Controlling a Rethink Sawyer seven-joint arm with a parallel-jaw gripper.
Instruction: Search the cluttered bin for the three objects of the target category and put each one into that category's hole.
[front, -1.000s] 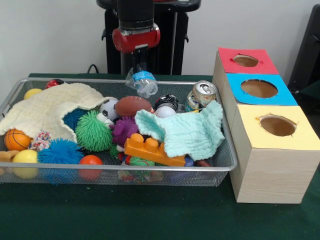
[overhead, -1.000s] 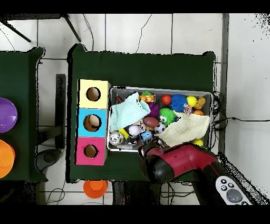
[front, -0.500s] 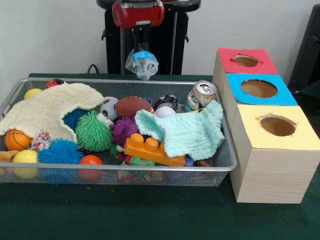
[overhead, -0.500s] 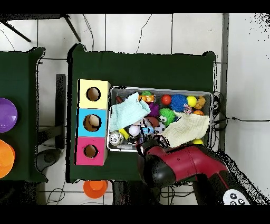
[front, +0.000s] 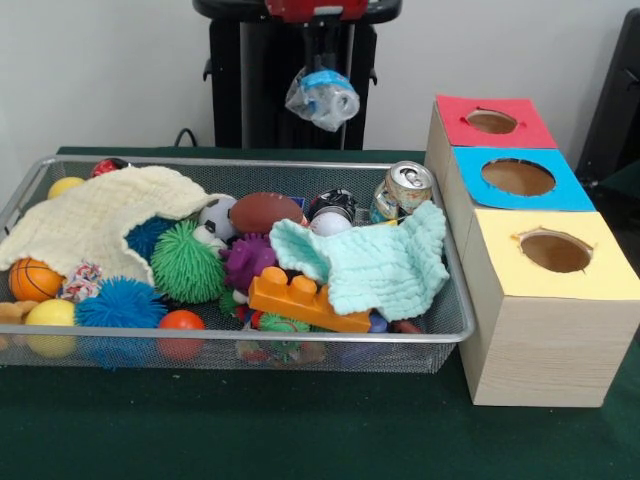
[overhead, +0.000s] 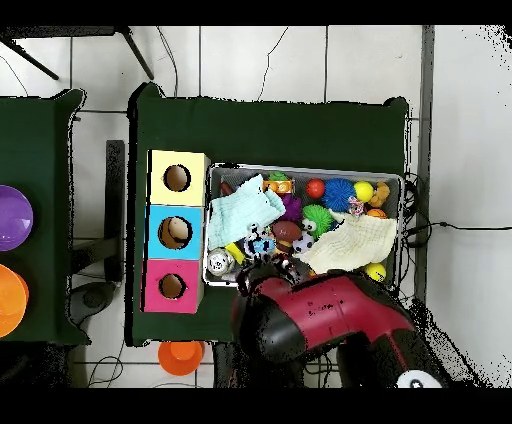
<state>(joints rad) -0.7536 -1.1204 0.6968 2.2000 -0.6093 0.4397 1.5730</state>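
My gripper (front: 322, 66) hangs from the top of the front view, shut on a crumpled see-through plastic bottle (front: 324, 98) with a blue bit at its top. The bottle hangs high above the far rim of the wire mesh bin (front: 250, 338), right of its middle and left of the red-surround hole (front: 491, 121). No other bottle shows in the bin. In the overhead view my red arm (overhead: 310, 320) covers most of the gripper, but the bottle's blue bit shows past it, over the bin (overhead: 300, 167).
The bin holds a mint cloth (front: 375, 262), a cream cloth (front: 95, 220), a shiny can (front: 403, 190), an orange brick (front: 305, 300), a football (front: 265, 212) and several coloured balls. The blue-surround hole (front: 517, 177) and yellow-surround hole (front: 555, 251) lie in front of the red one.
The gripper has risen with the bottle in it and moved to the right in the front view, towards the boxes. The things in the bin have not moved.
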